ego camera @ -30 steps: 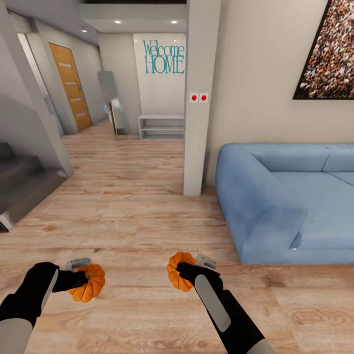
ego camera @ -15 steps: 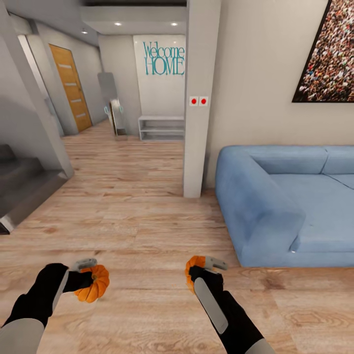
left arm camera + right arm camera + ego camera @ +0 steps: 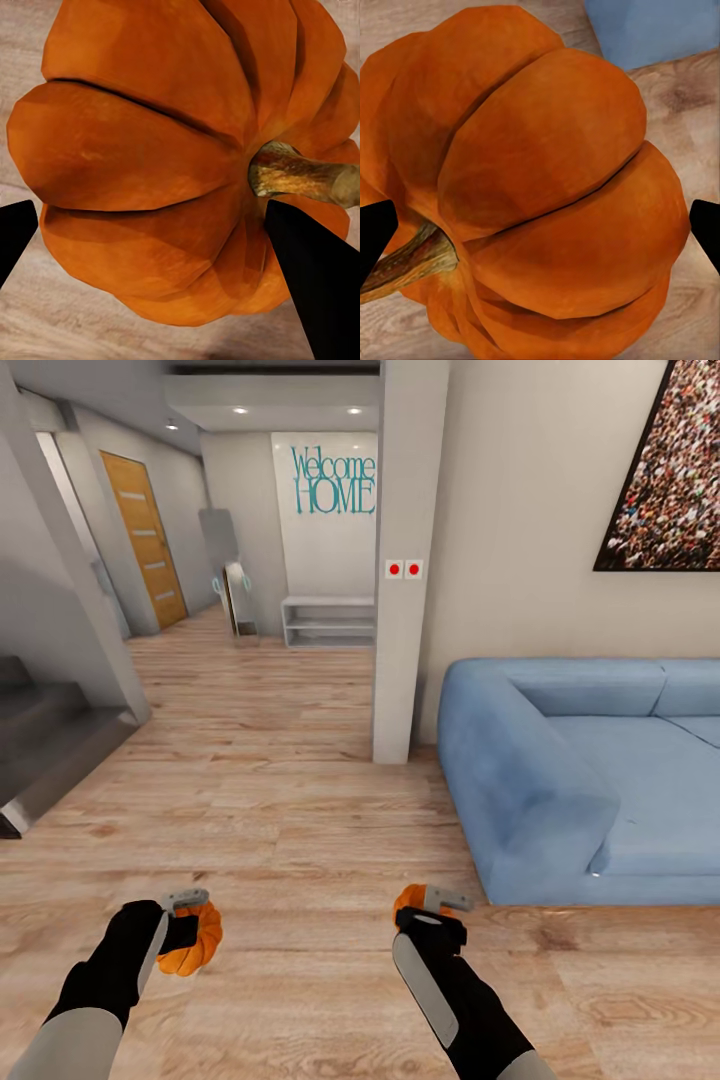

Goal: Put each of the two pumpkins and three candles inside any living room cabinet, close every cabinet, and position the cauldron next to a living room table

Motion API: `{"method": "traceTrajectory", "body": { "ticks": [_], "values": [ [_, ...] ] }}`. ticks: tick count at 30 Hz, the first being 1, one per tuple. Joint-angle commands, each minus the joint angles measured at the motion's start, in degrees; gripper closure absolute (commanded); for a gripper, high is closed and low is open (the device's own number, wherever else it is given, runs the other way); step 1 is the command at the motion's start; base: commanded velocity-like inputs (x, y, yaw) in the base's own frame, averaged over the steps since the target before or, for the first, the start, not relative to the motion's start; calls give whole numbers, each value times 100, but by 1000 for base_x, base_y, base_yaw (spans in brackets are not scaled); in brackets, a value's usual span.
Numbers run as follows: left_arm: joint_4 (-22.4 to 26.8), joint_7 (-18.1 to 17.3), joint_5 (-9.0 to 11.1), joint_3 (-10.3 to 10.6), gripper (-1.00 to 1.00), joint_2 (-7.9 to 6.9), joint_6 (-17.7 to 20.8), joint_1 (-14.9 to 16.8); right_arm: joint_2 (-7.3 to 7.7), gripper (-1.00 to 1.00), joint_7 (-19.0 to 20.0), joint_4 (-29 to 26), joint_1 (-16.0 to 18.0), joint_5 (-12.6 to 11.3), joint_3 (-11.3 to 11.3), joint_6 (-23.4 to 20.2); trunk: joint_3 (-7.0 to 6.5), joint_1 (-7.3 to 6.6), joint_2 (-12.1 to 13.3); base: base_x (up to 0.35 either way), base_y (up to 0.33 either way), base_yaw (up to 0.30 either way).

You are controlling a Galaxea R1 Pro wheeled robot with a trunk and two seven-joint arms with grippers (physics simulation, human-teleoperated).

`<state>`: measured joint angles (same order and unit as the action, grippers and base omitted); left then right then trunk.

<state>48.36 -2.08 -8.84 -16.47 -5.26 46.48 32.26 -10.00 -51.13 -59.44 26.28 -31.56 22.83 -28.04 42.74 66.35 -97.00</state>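
One ribbed orange pumpkin (image 3: 193,953) sits clenched in the left tool (image 3: 186,922) above the pale plank floor (image 3: 280,830); a second ribbed orange pumpkin (image 3: 409,900) is gripped by the right tool (image 3: 432,915), near the blue fabric sofa (image 3: 560,770).

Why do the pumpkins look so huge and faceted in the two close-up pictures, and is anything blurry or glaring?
Left wrist view: the left pumpkin sits very near the lens, flat-shaded and sharp. Right wrist view: the right pumpkin likewise, no glare. Head view: even soft light, the sofa slightly soft-edged, ceiling spots bright.
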Motion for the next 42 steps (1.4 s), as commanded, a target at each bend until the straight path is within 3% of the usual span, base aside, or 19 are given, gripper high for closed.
{"method": "traceTrajectory", "body": {
  "ticks": [1, 3, 6, 8, 17, 34, 36, 37, 42],
  "values": [
    [-2, 14, -13, 2, 100, -1, -10, 0, 0, 100, 7, -2, 0, 5, 4, 2, 0, 0, 0, 0, 0, 0],
    [-2, 14, -13, 3, 100, -1, -19, 0, 0, 100, 20, -4, 0, 8, 62, 121, 0, 0, 0, 0, 0, 0],
    [-2, 15, -13, -1, 100, -1, -24, 0, 0, 100, 31, 7, 0, 1, 432, 643, 0, 0, 0, 0, 0, 0],
    [-2, 15, -13, -1, 100, -1, -25, 0, 0, 100, 32, 4, 0, 0, 503, 721, 0, 0, 0, 0, 0, 0],
    [-2, 15, -13, 2, 100, -1, -75, 0, 0, 100, 41, -6, 0, 1, 578, 761, 0, 0, 0, 0, 0, 38],
    [-2, 15, -13, 12, 100, 12, -122, 0, 0, 100, 41, -12, 0, -5, 595, 747, 53, 0, 0, 0, 0, 265],
    [-2, 15, -13, 17, 100, 15, -124, 0, 0, 100, 46, -16, 0, 4, 685, 754, 57, 0, 0, 0, 0, 108],
    [-2, 15, -13, 20, 100, 16, -129, 0, 0, 100, 44, -16, 0, 8, 886, 759, 57, 0, 0, 0, 0, 22],
    [-2, 15, -13, 21, 100, 17, -130, 0, 0, 100, 54, -43, 0, 8, 983, 763, 58, 0, 0, 0, 0, 7]
  ]
}}
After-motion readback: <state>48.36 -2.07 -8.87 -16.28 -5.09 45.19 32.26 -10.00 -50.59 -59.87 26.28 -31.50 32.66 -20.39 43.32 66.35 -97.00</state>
